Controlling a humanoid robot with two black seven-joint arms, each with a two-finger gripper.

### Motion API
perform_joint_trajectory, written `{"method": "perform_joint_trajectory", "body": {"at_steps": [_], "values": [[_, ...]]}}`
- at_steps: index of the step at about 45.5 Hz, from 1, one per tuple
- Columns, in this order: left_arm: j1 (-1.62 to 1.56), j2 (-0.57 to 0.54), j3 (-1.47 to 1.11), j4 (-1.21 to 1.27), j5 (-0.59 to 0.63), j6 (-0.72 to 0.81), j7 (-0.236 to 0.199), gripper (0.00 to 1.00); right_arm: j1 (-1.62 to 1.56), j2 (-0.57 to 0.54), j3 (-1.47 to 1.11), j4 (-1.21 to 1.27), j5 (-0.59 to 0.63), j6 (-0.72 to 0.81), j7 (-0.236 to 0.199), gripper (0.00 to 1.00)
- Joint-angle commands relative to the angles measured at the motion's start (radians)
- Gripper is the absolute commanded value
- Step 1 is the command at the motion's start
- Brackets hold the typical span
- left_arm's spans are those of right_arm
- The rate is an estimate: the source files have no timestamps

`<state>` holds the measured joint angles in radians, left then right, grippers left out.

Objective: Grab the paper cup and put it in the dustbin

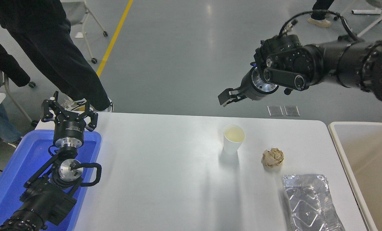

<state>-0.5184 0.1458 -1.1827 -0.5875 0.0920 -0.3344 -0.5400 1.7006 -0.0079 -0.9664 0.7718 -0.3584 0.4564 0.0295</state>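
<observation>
Cup point(233, 138): upright on the white table point(165, 173), past its middle toward the far edge, open mouth up, cream inside showing, nothing touching it.
Right gripper point(225, 98): mine, held high over the table, higher than the cup and well apart from it. I cannot tell from here whether its jaws are open or closed; it holds nothing.
Right arm point(338, 61): reaches in from the right edge, pointing left.
Left gripper point(69, 112): parked at the lower left over the blue tub point(14, 173), fingers spread, empty.
Bin point(342, 150): at the table's right end, well apart from the cup.
Paper ball point(273, 157): right of the cup, near it, not touching.
Foil tray point(309, 202): nearer me than the ball, beside the bin.
Person point(49, 48): standing at the far left.
</observation>
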Motion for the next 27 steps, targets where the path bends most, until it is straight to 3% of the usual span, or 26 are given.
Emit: {"method": "perform_joint_trajectory", "body": {"at_steps": [1,12,27], "values": [[0.000,0.000,0.000,0.000,0.000,0.000,0.000,0.99,-0.173,0.008,0.028,-0.117,-0.065,-0.070,-0.017,1.00],[0.000,0.000,0.000,0.000,0.000,0.000,0.000,0.99,-0.295,0.008,0.086,-0.186,-0.145,-0.111,-0.019,1.00],[0.000,0.000,0.000,0.000,0.000,0.000,0.000,0.99,-0.355,0.008,0.094,-0.220,-0.151,-0.137,-0.019,1.00]]}}
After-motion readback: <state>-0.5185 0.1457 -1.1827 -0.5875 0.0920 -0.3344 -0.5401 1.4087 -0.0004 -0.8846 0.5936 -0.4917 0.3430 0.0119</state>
